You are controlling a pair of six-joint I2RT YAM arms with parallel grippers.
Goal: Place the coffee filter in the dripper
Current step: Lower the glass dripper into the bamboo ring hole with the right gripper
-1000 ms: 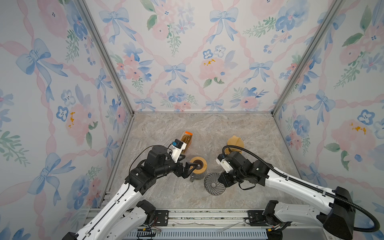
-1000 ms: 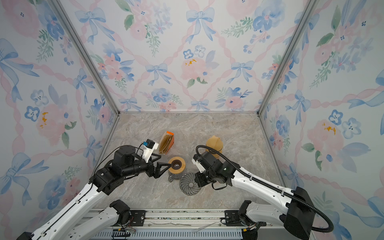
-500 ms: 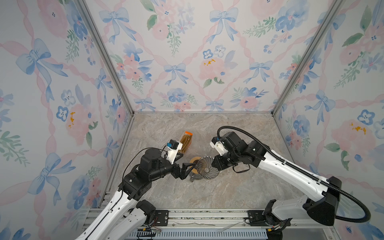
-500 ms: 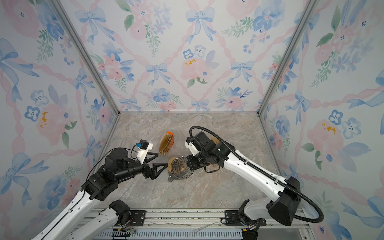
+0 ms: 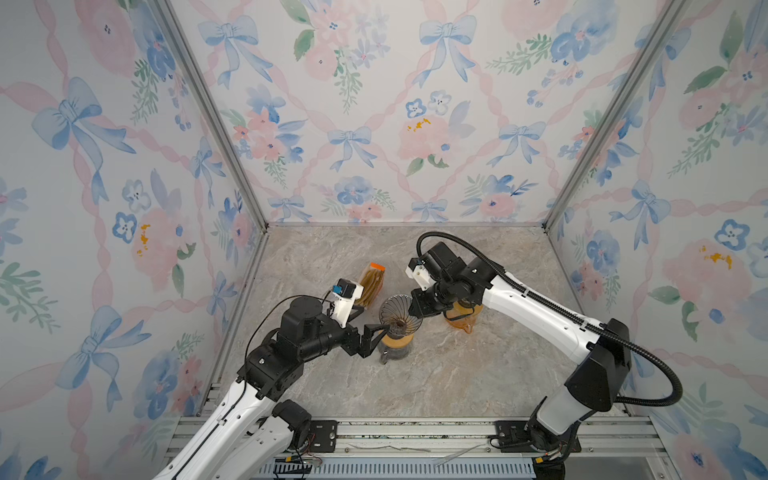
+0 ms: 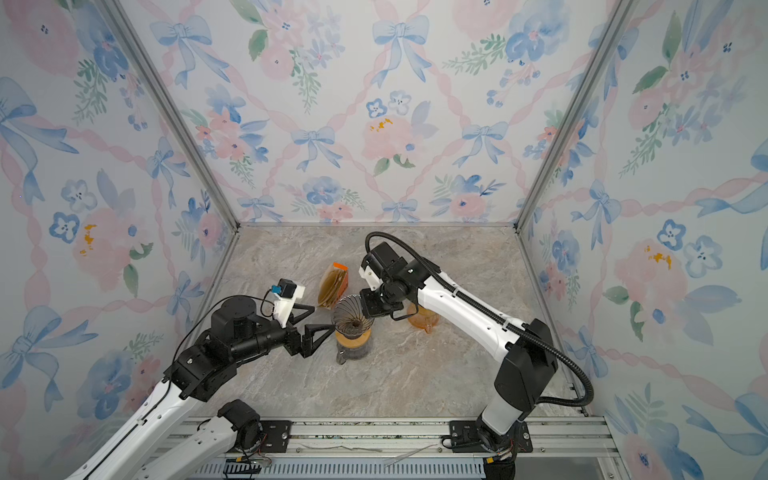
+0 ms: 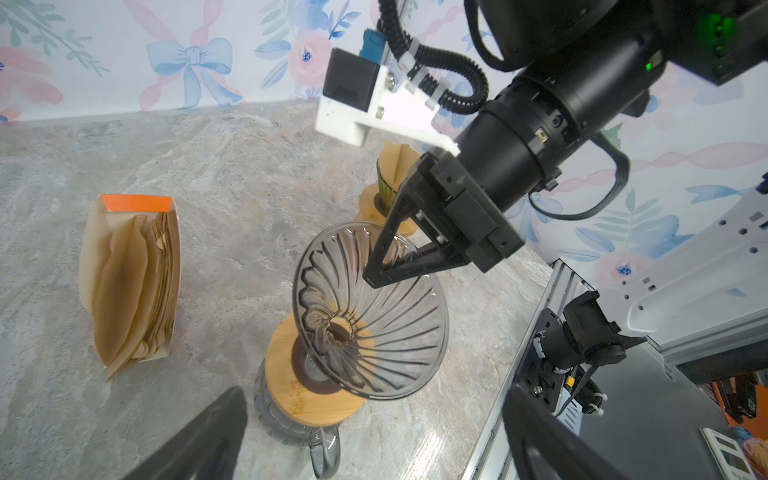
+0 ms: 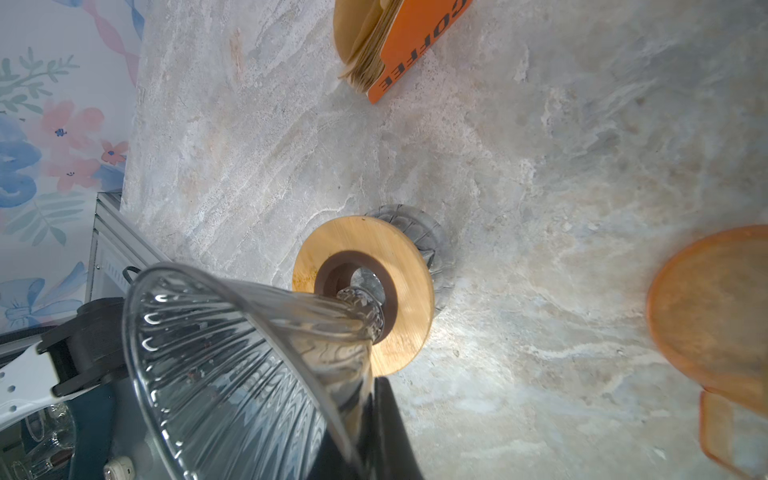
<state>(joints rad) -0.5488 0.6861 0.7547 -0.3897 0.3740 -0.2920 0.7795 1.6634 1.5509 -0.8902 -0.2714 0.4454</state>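
The dripper, a clear ribbed glass cone, hangs tilted with its tip just above the hole of the wooden ring on the glass carafe. My right gripper is shut on the dripper's rim. Beside the carafe, on its left, my left gripper stands open and empty. In the left wrist view its fingers straddle the carafe. Brown coffee filters stand in an orange-topped pack behind the carafe. The dripper holds no filter.
An amber vessel stands on the marble table under my right arm, with a folded paper filter sticking up in it. Patterned walls enclose three sides. A metal rail runs along the front edge.
My right gripper lifted the dripper off the table in front and carried it left to over the carafe's wooden ring. The left gripper stayed open beside the carafe.
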